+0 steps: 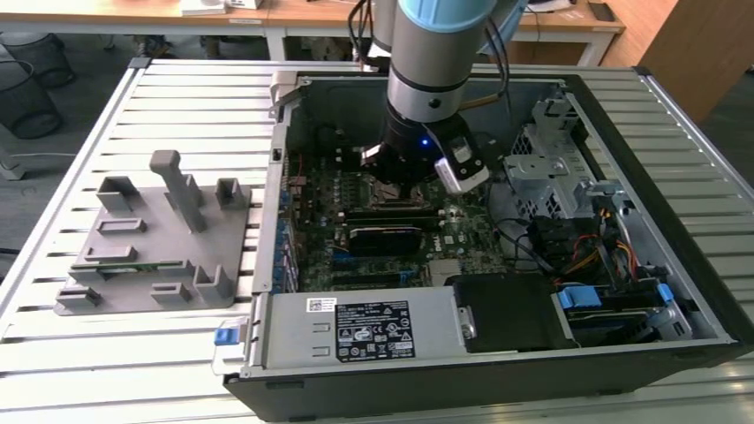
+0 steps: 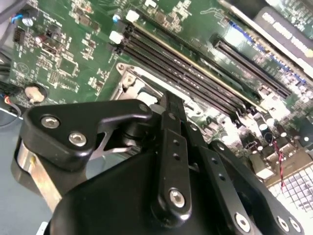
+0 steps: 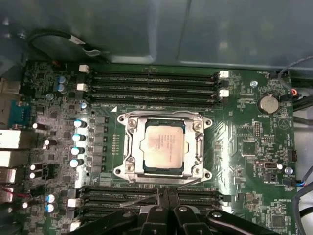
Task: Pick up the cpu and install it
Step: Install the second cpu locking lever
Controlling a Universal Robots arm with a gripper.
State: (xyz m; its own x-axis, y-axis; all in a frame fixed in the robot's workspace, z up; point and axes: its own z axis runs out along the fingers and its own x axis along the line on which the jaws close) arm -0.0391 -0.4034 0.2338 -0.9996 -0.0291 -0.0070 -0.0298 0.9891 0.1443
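Hovering low inside an open computer case (image 1: 613,353), the robot arm's end effector (image 3: 166,193) hangs just above the green motherboard (image 3: 244,142), its black fingers (image 3: 172,198) drawn together with nothing between them, as the first wrist view shows at the lower middle of the frame. The cpu (image 3: 164,144), silver-topped, already lies flat inside the metal-framed socket (image 3: 128,147) at the centre of that frame, ringed by rows of black memory slots (image 3: 151,83) above and below. In the exterior view the arm (image 1: 433,53) drops from the top centre of the frame into the case, which rests on a slatted metal worktop (image 1: 118,371). A grey plastic fixture (image 1: 154,238) with upright blocks stands on the worktop at the left of the frame, close beside the case
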